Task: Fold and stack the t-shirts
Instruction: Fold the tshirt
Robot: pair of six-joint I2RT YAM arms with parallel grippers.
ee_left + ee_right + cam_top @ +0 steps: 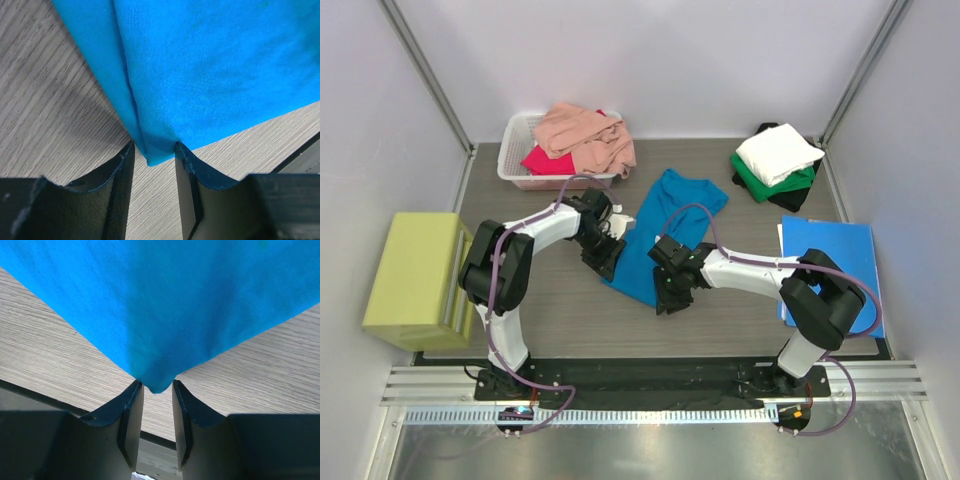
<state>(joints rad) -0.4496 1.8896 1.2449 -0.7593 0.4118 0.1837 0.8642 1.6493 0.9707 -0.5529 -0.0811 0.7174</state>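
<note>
The teal-blue t-shirt [655, 235] lies folded into a long strip on the table's middle, running from far right to near left. My left gripper [606, 263] is at its near left corner, and my right gripper [670, 297] is at its near right corner. In the left wrist view the jaws [154, 150] stand apart with the shirt's corner [210, 75] between the tips. In the right wrist view the jaws [157, 385] stand apart with the other corner of the shirt [165, 300] between the tips. A salmon pink shirt [585, 135] and a magenta-red one [545, 160] lie in a basket.
The white basket [515, 170] stands at the back left. White [778, 150], green [770, 185] and black shirts are stacked at the back right. A stiff blue sheet [835, 265] lies at the right. A yellow-green block [415, 275] stands at the left.
</note>
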